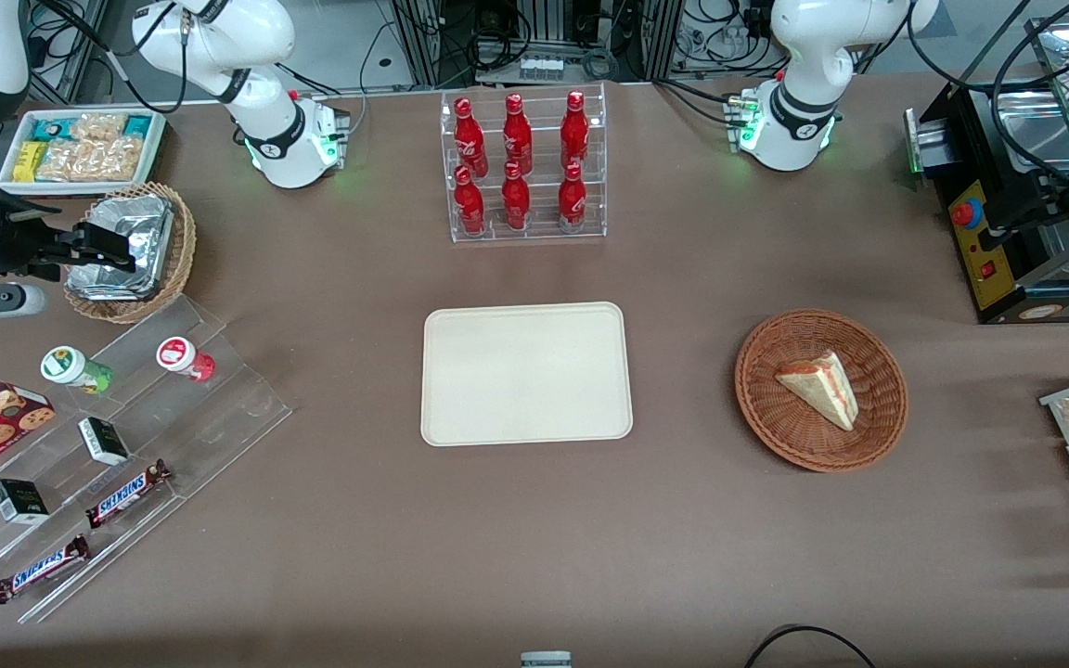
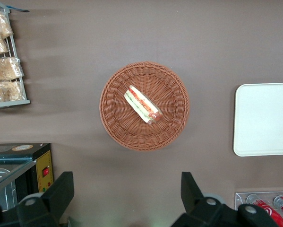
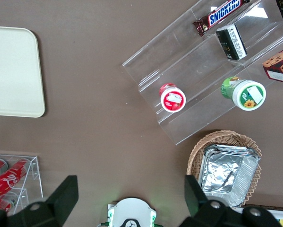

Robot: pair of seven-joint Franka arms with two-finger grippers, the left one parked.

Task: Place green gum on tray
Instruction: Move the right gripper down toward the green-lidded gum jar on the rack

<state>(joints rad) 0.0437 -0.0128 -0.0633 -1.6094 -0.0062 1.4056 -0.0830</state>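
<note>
My gripper (image 3: 127, 198) hangs wide open above the worktop's working-arm end. The small green-bodied, white-lidded gum bottle (image 1: 76, 368) sits on the clear acrylic stepped stand (image 1: 140, 436) (red twin (image 1: 186, 358) beside it). I'd descend centred, away from the red one; the cream rectangular tray (image 1: 525, 373) waits mid-worktop.

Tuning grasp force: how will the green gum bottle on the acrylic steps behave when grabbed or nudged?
The green gum looks rigid, probably light. Its round body on the smooth acrylic stand may roll or slide if nudged. The gripper, open, hangs above the table near the foil-lined basket.
</note>
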